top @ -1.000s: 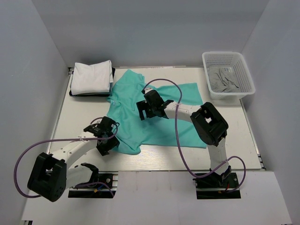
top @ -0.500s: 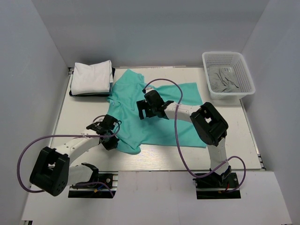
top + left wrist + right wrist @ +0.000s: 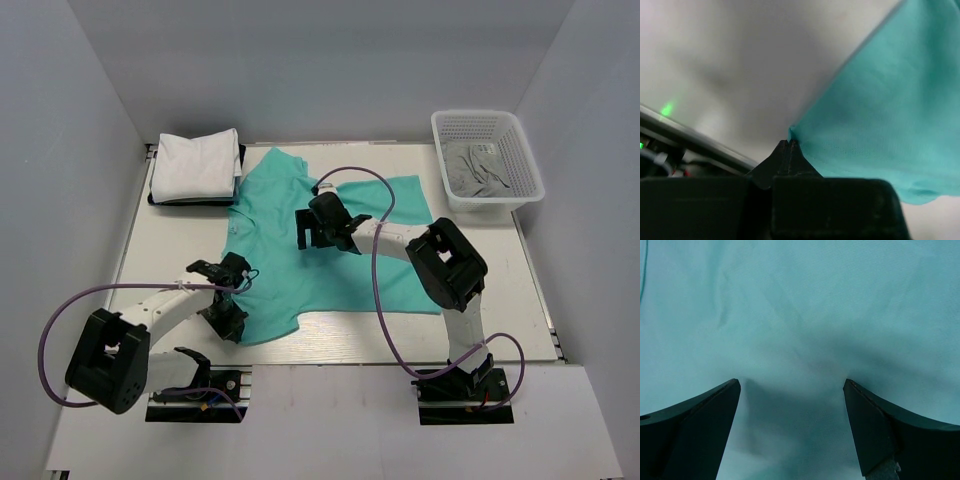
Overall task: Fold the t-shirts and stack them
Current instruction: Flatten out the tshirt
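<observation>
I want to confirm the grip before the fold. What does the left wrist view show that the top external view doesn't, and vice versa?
Left wrist only: the left gripper pinched shut on the teal t-shirt at its edge. Top external only: folded white t-shirts far left, the basket holding grey cloth far right, and the right gripper over the teal t-shirt's middle. Both: the teal t-shirt lying on the table.

Teal t-shirt (image 3: 335, 282) spread centrally; white t-shirts (image 3: 195, 165) folded, stacked far left.
</observation>
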Motion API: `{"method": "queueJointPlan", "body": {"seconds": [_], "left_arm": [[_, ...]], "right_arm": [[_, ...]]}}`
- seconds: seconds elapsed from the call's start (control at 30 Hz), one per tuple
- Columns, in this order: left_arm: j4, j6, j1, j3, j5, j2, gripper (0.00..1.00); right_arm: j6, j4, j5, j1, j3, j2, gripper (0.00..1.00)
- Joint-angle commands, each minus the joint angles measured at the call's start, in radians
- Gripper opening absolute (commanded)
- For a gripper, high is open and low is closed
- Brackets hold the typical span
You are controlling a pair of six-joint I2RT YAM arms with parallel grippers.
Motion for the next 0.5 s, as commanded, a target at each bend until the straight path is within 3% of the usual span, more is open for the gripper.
{"method": "queueJointPlan", "body": {"seconds": [0.0,0.27,0.33,0.37,0.4,0.47], "left_arm": [[-0.147,-0.067,-0.006,-0.005,0.073,-0.025,0.0],[-0.216,-0.1,-0.015,0.001,0.108,-0.057,0.02],[-0.241,-0.1,-0.015,0.04,0.099,-0.066,0.17],[-0.252,-0.1,-0.015,0.053,0.085,-0.066,0.34],[-0.265,-0.1,-0.015,0.067,0.058,-0.077,0.6],[-0.265,-0.1,-0.015,0.113,0.036,-0.086,0.66]], "right_arm": [[0.08,-0.113,0.048,-0.022,-0.038,0.012,0.9],[0.079,-0.088,0.015,-0.022,-0.048,0.014,0.9],[0.056,-0.048,-0.014,-0.019,-0.064,-0.011,0.9],[0.032,-0.039,-0.038,-0.019,-0.067,-0.017,0.9],[0.006,-0.027,-0.055,-0.016,-0.071,-0.029,0.9],[-0.03,-0.024,-0.099,-0.014,-0.067,-0.08,0.9]]}}
